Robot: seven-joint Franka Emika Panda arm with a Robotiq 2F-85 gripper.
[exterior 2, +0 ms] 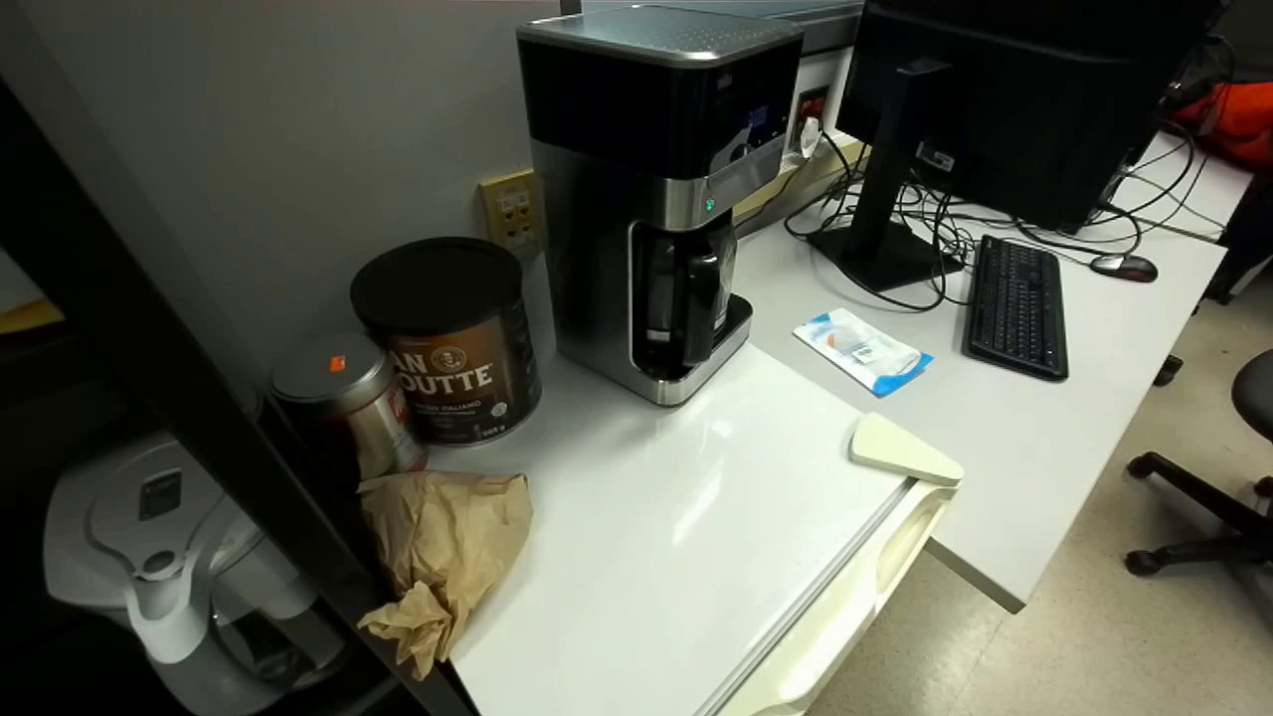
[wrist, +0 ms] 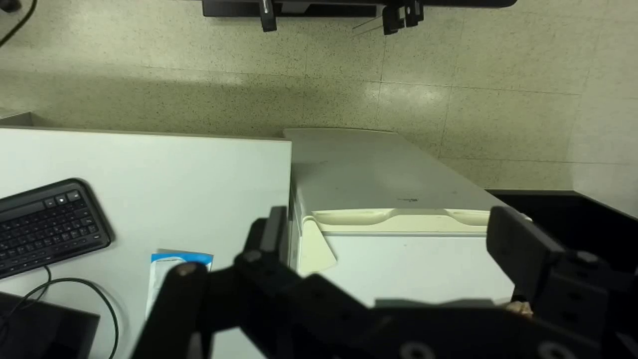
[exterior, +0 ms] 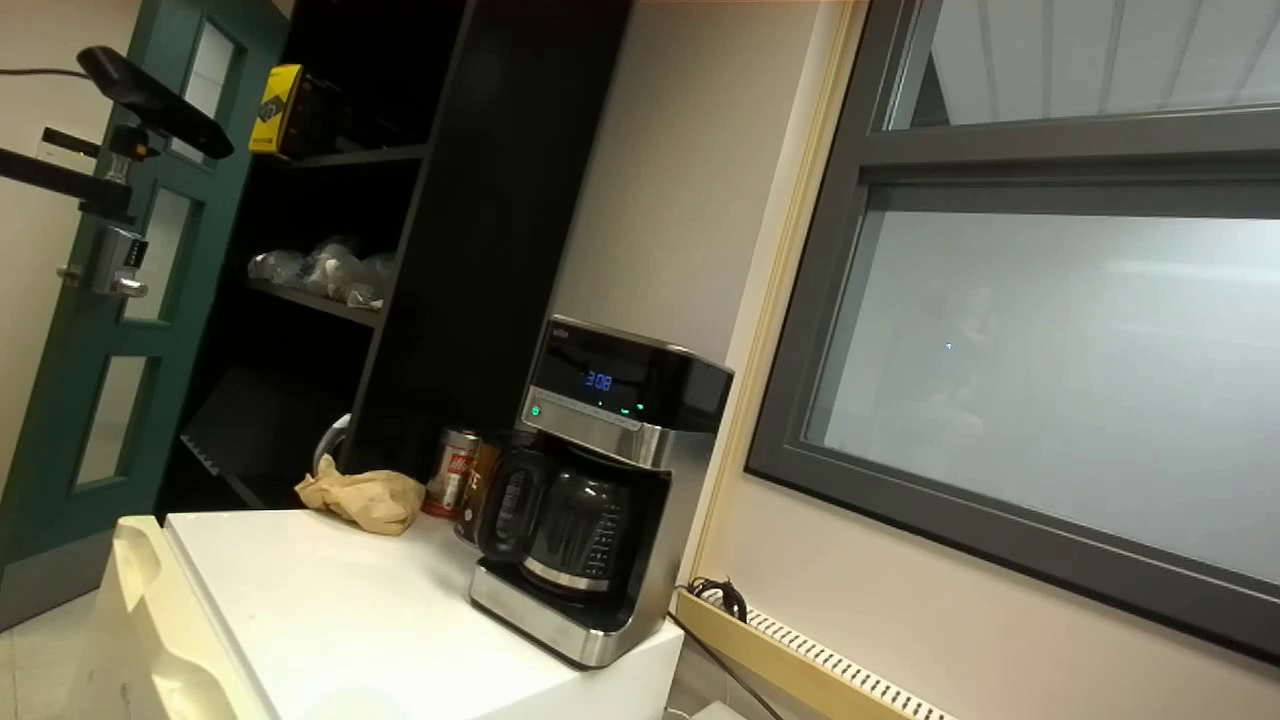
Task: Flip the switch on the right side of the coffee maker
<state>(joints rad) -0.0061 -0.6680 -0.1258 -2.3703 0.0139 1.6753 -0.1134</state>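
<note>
The black-and-silver coffee maker (exterior: 690, 500) stands upright on a white fridge top, and it also shows in an exterior view (exterior 2: 597, 119). Its display (exterior: 598, 381) glows blue with a clock reading. A green-lit button (exterior: 535, 411) sits at one end of the silver control strip, with small green marks toward the other end. The dark glass carafe (exterior: 580, 520) is inside the machine. My gripper (wrist: 389, 229) is open and empty in the wrist view, above the fridge top (wrist: 413, 269). The gripper is out of both exterior views. The coffee maker is out of the wrist view.
A large brown can (exterior 2: 453, 368), a small silver-red can (exterior 2: 348, 408) and a crumpled paper bag (exterior 2: 448, 547) stand beside the coffee maker. A black shelf post (exterior 2: 199, 398) rises near them. A desk with monitor (exterior 2: 985, 109), keyboard (exterior 2: 1016, 303) and packet (exterior 2: 863, 348) adjoins the fridge.
</note>
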